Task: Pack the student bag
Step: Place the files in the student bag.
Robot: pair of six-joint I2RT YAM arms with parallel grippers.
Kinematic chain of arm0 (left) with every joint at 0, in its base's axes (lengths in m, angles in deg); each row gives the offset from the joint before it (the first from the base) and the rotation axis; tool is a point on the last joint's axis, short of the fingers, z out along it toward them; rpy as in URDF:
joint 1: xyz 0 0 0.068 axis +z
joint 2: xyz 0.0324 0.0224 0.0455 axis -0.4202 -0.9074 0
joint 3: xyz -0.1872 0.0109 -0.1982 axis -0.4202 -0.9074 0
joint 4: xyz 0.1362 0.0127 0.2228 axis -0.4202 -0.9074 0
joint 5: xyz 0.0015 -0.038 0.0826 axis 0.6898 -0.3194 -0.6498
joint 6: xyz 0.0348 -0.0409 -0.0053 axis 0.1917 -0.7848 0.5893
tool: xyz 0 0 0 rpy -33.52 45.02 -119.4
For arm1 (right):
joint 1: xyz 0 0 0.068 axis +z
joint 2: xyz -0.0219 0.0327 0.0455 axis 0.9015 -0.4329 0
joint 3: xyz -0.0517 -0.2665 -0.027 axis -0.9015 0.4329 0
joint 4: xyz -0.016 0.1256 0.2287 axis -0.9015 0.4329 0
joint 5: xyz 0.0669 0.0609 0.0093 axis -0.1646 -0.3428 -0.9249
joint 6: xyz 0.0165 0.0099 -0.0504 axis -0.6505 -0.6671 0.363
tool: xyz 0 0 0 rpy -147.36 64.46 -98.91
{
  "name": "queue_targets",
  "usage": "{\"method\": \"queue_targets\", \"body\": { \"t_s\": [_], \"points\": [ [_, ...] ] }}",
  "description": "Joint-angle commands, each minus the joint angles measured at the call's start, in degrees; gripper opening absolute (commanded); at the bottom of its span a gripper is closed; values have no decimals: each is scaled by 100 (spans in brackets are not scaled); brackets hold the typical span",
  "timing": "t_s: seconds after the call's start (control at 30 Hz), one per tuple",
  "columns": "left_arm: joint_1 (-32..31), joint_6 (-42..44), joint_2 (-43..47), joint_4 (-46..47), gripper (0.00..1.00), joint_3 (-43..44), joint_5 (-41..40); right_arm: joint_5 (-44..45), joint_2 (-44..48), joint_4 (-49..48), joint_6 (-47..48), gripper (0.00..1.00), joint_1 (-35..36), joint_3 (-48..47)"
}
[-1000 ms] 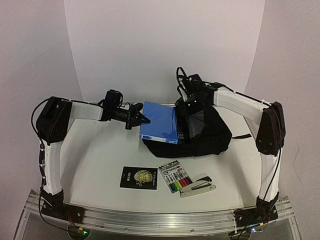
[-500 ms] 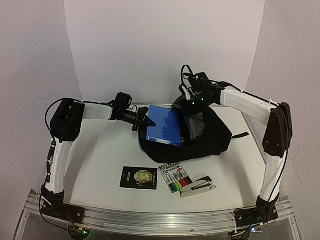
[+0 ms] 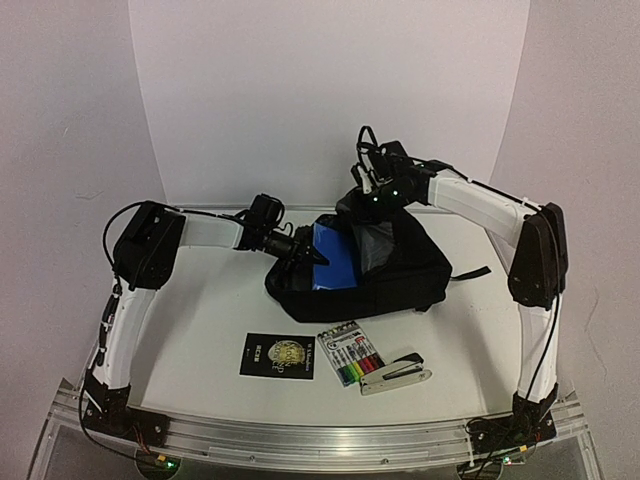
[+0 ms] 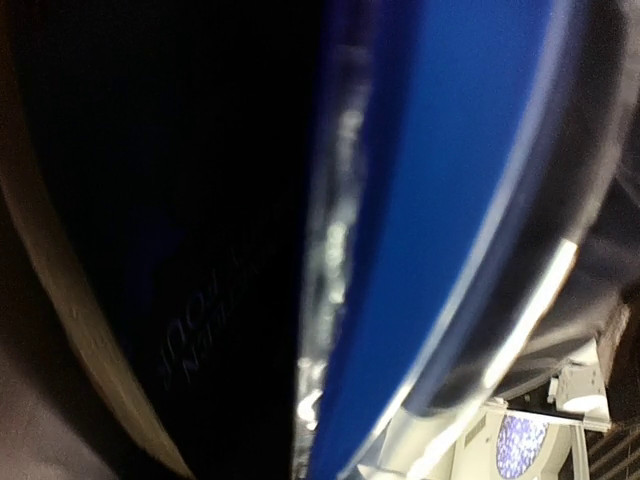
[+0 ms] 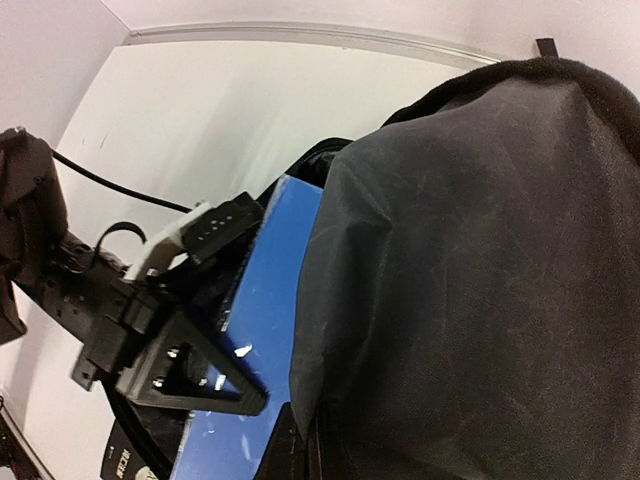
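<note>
The black student bag lies at the middle right of the table with its mouth facing left. My right gripper is shut on the bag's upper flap and holds it up, so the grey lining shows. My left gripper is shut on a blue book, which sits partly inside the bag's mouth. In the right wrist view the left gripper's black fingers lie over the blue book's cover. The book's blue cover fills part of the left wrist view, and that gripper's own fingers are hidden there.
A black booklet with a gold emblem, a pack of coloured markers and a silver stapler lie near the front edge. A bag strap trails to the right.
My left gripper has moved right with the blue book, sliding it partway into the bag's mouth. The bag's flap now covers much of the book, and the bag has shifted slightly left.
</note>
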Motion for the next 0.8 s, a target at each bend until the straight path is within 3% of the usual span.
{"method": "queue_targets", "body": {
  "t_s": [0.0,0.13,0.23,0.43,0.6,0.77],
  "points": [
    [-8,-620,-298,874,2,191,-740,-548,362,-656,-357,0,154,135],
    [-71,-475,-502,475,10,508,-848,-512,395,-666,-297,0,143,132],
    [-96,314,-247,-654,36,643,-1230,-493,434,-657,-238,0,61,132],
    [-86,1444,793,-2392,62,453,-2455,-403,751,-634,-4,0,-66,732],
    [-59,1947,1327,-3385,73,578,-3261,-106,919,-619,181,0,-108,1127],
    [138,2315,1476,-4270,75,793,-3978,-6,1066,-622,266,0,-169,1368]
  ]
}}
